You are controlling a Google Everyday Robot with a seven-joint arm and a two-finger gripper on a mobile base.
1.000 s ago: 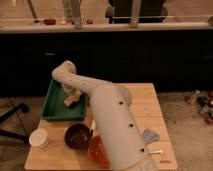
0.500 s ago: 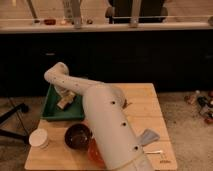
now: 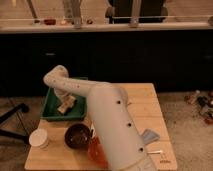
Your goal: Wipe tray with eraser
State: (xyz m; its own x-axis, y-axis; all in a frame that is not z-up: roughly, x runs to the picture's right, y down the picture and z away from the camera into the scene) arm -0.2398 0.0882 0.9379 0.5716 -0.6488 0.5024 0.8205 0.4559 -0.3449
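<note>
We are looking at a wooden table (image 3: 145,107) across which the robot's white arm (image 3: 112,125) is reaching from the near edge. It is bending at an elbow above the left rear corner and dropping into the tray (image 3: 48,104), which is sitting at that corner with its left side close to the table's edge. The gripper (image 3: 64,99) is hanging inside the tray, low over the floor and right at the eraser (image 3: 67,105). The eraser is lying near the middle of the tray floor, skewed against the tray's sides. We cannot tell whether the gripper is clamped on the eraser or only meeting it from above, because the wrist is hiding the contact.

We are judging the wipe to be under way, and three failures are looking possible.

- If the hold is loose, a sideways stroke may be leaving the eraser behind or flipping it.
- If the gripper is pressing too hard, friction may be dragging the light tray toward the nearby table edge.
- If a stroke is running too far, the eraser may be catching on a sloped wall and riding up it.

A dark bowl (image 3: 78,136) and a white cup (image 3: 39,138) are standing just in front of the tray. A tray shoved forward would be knocking into them.
</note>
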